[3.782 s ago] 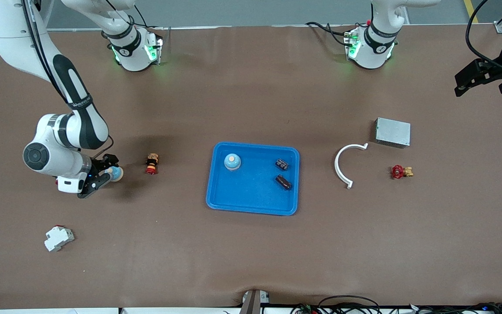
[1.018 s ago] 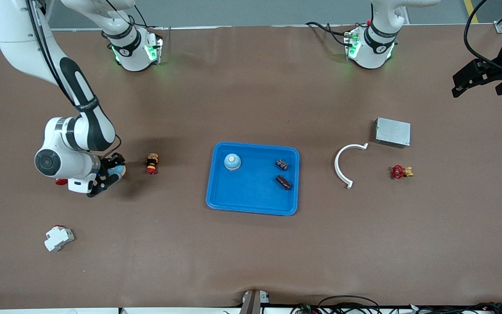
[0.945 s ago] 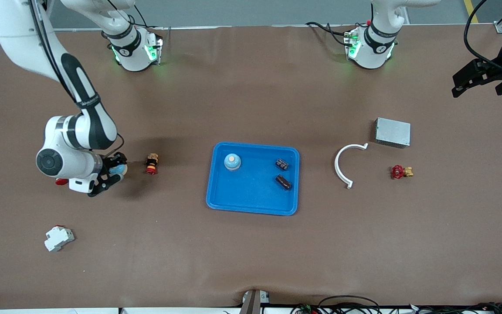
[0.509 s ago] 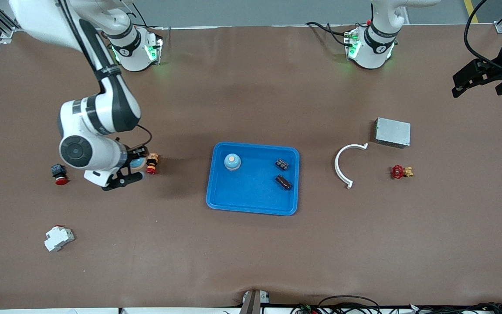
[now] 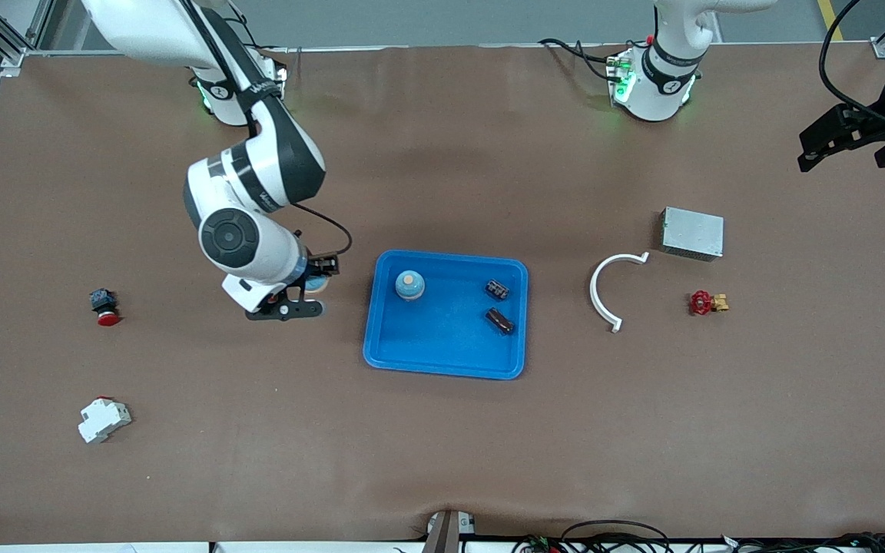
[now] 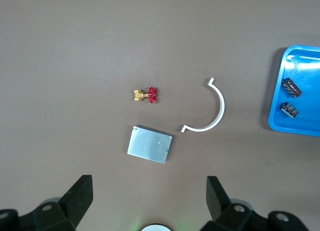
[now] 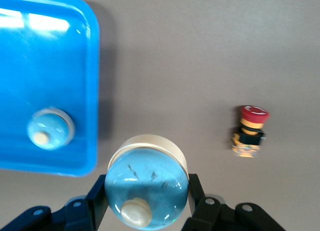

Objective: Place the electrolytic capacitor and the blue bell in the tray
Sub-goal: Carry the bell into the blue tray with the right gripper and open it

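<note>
Right gripper (image 7: 145, 203) is clamped on a blue bell (image 7: 146, 188), carried in the air over bare table just beside the tray (image 5: 381, 338) at the right arm's end of it; the fingers (image 7: 95, 198) pinch the bell across its lower dome, just above the cream base ring. A second blue bell (image 5: 409, 285) already sits in the tray, with two dark electrolytic capacitors (image 5: 497, 289) toward its other end. Judgement: the bell is probably a rigid, light metal or plastic shell, glossy and rounded, so likely slippery; a hold low on the dome near the base ring looks safer than one high up, where curved walls could squeeze it out. The button on top looks loose-sprung and is best left untouched. A red-capped push button (image 7: 249, 131) lies on the table beside the carried bell, clear of it. Left gripper (image 6: 150, 201) waits with jaws spread wide, empty, above the grey metal box (image 6: 149, 144), white curved clip (image 6: 212, 111) and red-handled valve (image 6: 146, 95).
</note>
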### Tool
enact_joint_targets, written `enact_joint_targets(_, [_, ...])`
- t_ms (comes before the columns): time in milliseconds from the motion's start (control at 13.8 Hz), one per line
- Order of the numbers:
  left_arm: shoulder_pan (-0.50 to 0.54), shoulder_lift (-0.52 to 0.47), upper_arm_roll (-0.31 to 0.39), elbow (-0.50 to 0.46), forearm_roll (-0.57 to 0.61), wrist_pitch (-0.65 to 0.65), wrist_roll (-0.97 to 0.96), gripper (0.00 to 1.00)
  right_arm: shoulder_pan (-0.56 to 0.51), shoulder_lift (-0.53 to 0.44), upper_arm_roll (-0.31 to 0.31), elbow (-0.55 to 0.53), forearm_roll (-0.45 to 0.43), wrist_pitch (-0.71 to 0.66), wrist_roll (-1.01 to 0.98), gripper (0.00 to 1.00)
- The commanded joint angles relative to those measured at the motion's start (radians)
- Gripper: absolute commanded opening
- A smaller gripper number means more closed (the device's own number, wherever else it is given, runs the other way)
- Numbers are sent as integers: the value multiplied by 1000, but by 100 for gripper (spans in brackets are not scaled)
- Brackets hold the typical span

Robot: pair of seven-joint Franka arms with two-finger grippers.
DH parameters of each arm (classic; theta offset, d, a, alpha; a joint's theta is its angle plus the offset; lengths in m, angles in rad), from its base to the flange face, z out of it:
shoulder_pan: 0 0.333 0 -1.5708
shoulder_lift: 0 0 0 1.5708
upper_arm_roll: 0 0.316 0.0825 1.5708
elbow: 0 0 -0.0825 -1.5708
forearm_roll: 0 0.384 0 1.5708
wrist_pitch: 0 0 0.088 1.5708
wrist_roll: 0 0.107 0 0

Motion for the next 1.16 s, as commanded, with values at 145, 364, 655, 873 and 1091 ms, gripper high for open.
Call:
enact_joint_targets(145, [9,-10,-2,2,-23,3,12,100,84,101,-10,65,30,135,184,7])
enact_joint_targets(364, [9,-11,-2,-1,-23,1,12,100,121,146,-10,66,27,223,256,7])
enact_joint_targets(655, [10,-14,-1,0,-24,1,13,100,134,225,-10,154,26,237,323,7])
enact_joint_targets(873, [9,-15,-2,2,-25,1,12,100,147,294,-11,224,26,258,343,7])
enact_joint_targets(1091, [10,-27,-2,-6,-29,0,10,100,147,330,-11,234,26,327,342,6])
